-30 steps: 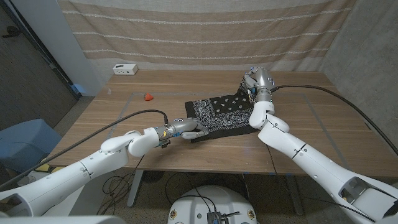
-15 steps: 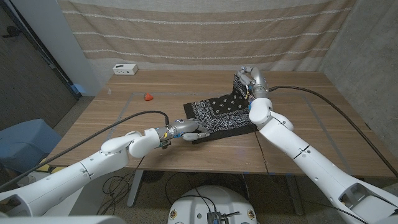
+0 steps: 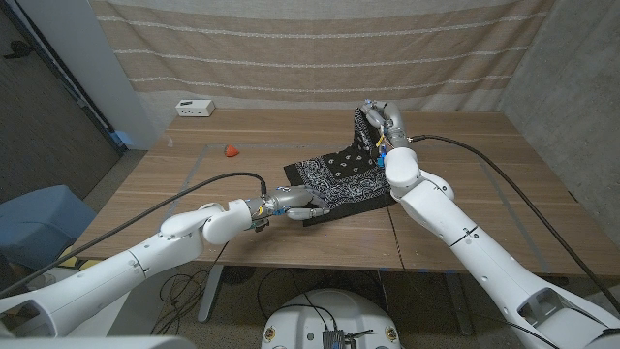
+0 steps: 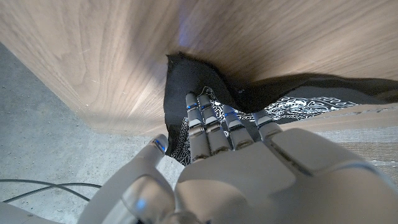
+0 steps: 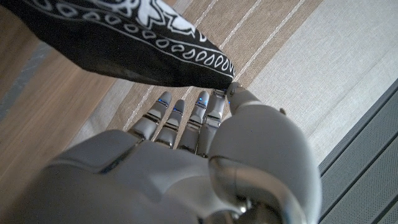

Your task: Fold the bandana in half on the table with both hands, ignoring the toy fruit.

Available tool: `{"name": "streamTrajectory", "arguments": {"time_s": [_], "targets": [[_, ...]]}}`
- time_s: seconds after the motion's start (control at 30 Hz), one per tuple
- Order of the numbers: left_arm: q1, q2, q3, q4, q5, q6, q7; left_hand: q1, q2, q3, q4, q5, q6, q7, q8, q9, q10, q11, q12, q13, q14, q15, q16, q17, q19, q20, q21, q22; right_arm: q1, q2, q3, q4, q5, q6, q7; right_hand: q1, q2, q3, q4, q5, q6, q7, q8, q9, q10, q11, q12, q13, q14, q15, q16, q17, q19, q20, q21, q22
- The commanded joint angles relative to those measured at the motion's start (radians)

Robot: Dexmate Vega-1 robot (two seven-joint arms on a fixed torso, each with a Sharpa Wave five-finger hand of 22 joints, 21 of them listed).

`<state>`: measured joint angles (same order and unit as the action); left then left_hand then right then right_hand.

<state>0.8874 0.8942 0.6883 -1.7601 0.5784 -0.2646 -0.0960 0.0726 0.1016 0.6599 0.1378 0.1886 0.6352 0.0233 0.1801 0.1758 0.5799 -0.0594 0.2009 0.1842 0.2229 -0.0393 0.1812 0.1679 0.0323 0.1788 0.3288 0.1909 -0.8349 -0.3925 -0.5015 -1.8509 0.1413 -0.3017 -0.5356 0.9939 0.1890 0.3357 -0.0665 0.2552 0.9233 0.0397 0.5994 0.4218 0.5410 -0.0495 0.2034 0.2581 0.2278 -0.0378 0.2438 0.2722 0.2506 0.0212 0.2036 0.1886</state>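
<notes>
The right hand (image 3: 378,118) pinches the black paisley bandana's (image 3: 339,176) far corner, lifted off the wooden table (image 3: 465,194). The left hand (image 3: 300,202) presses its fingers on the near corner, gripping nothing.

- We see the bandana (image 3: 339,179) lying on the table (image 3: 484,194) near its middle, between the two arms.
- Our left hand (image 3: 302,203) rests on the bandana's near left corner, close to the table's front edge.
- Our right hand (image 3: 378,121) holds the bandana's far right corner lifted above the table.
- A toy fruit (image 3: 232,150) sits on the table to the left of the bandana, well apart from it.
- A small box (image 3: 195,108) stands at the far left corner, behind the toy fruit.
- A curtain (image 3: 291,48) hangs behind the table.
</notes>
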Motion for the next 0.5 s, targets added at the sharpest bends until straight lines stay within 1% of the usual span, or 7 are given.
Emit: {"name": "streamTrajectory", "arguments": {"time_s": [0.03,0.07,0.13,0.23,0.3,0.4,0.5], "targets": [[-0.007,-0.008,0.002,0.010,0.000,-0.008,-0.003,-0.008,0.011,0.011,-0.001,0.007,-0.007,-0.003,0.005,0.003,0.002,0.001,0.003,0.005,-0.001,-0.013,-0.003,0.001,0.002,0.004,-0.004,0.003,0.036,0.057,0.002,0.043,0.154,0.043,0.047,0.023,-0.001,0.005,-0.008,0.007,0.006,0.012,0.007,-0.001,0.002,0.011,0.001,0.004,-0.030,-0.036,-0.003,0.005,-0.026,0.026,-0.006,0.002],[-0.007,-0.008,0.002,0.010,0.000,-0.008,-0.003,-0.008,0.011,0.011,-0.001,0.006,-0.007,-0.004,0.005,0.003,0.001,0.001,0.003,0.005,-0.001,-0.013,-0.003,0.001,0.002,0.004,-0.004,0.003,0.039,0.063,0.004,0.046,0.174,0.042,0.053,0.025,-0.001,0.005,-0.008,0.007,0.007,0.014,0.009,-0.001,0.001,0.013,0.000,0.004,-0.039,-0.029,-0.005,0.005,-0.043,0.035,-0.011,0.002],[-0.007,-0.009,0.003,0.011,0.001,-0.007,-0.001,-0.008,0.011,0.011,-0.001,0.006,-0.008,-0.004,0.005,0.003,0.002,-0.008,0.003,0.005,-0.002,-0.013,-0.003,0.001,0.002,0.004,-0.005,0.003,0.038,0.083,0.010,0.051,0.212,0.042,0.050,0.029,-0.001,0.006,-0.008,0.007,0.008,0.016,0.011,-0.001,-0.003,0.018,-0.001,0.004,-0.049,-0.021,-0.006,0.005,-0.065,0.048,-0.015,0.002],[-0.007,-0.009,0.003,0.012,0.003,-0.006,0.000,-0.009,0.010,0.012,-0.001,0.006,-0.009,-0.005,0.005,0.003,0.000,-0.004,0.002,0.005,-0.002,-0.013,-0.003,0.001,0.003,0.005,-0.005,0.003,0.038,0.099,0.016,0.057,0.261,0.049,0.054,0.033,0.001,0.008,-0.008,0.008,0.011,0.021,0.013,-0.005,-0.008,0.022,-0.002,0.004,-0.060,-0.010,-0.007,0.006,-0.098,0.063,-0.021,0.002],[-0.009,-0.010,0.004,0.015,0.003,-0.007,-0.001,-0.009,0.010,0.012,-0.001,0.006,-0.009,-0.004,0.005,0.003,0.001,-0.003,0.003,0.005,-0.003,-0.014,-0.003,0.001,0.003,0.005,-0.006,0.003,0.040,0.100,0.013,0.057,0.276,0.054,0.057,0.036,0.002,0.010,-0.007,0.009,0.010,0.025,0.014,-0.005,-0.010,0.020,-0.002,0.005,-0.064,-0.008,-0.007,0.006,-0.115,0.066,-0.023,0.002],[-0.012,-0.012,0.005,0.020,0.004,-0.011,0.000,-0.009,0.010,0.012,-0.001,0.006,-0.009,-0.003,0.005,0.003,-0.004,0.001,0.001,0.005,-0.004,-0.013,-0.003,0.001,0.003,0.005,-0.006,0.003,0.036,0.098,0.006,0.051,0.297,0.070,0.064,0.039,0.001,0.011,-0.008,0.009,0.007,0.027,0.015,-0.004,-0.010,0.021,-0.002,0.005,-0.066,-0.008,-0.006,0.007,-0.121,0.068,-0.021,0.002],[-0.017,-0.015,0.008,0.025,0.005,-0.015,-0.002,-0.009,0.010,0.013,-0.002,0.006,-0.010,-0.003,0.005,0.003,-0.004,-0.002,0.001,0.005,-0.004,-0.013,-0.003,0.001,0.003,0.005,-0.007,0.003,0.036,0.093,-0.006,0.045,0.308,0.083,0.073,0.041,0.001,0.012,-0.008,0.010,0.007,0.028,0.016,-0.004,-0.011,0.024,-0.002,0.005,-0.066,-0.006,-0.005,0.007,-0.125,0.072,-0.019,0.002]]}}
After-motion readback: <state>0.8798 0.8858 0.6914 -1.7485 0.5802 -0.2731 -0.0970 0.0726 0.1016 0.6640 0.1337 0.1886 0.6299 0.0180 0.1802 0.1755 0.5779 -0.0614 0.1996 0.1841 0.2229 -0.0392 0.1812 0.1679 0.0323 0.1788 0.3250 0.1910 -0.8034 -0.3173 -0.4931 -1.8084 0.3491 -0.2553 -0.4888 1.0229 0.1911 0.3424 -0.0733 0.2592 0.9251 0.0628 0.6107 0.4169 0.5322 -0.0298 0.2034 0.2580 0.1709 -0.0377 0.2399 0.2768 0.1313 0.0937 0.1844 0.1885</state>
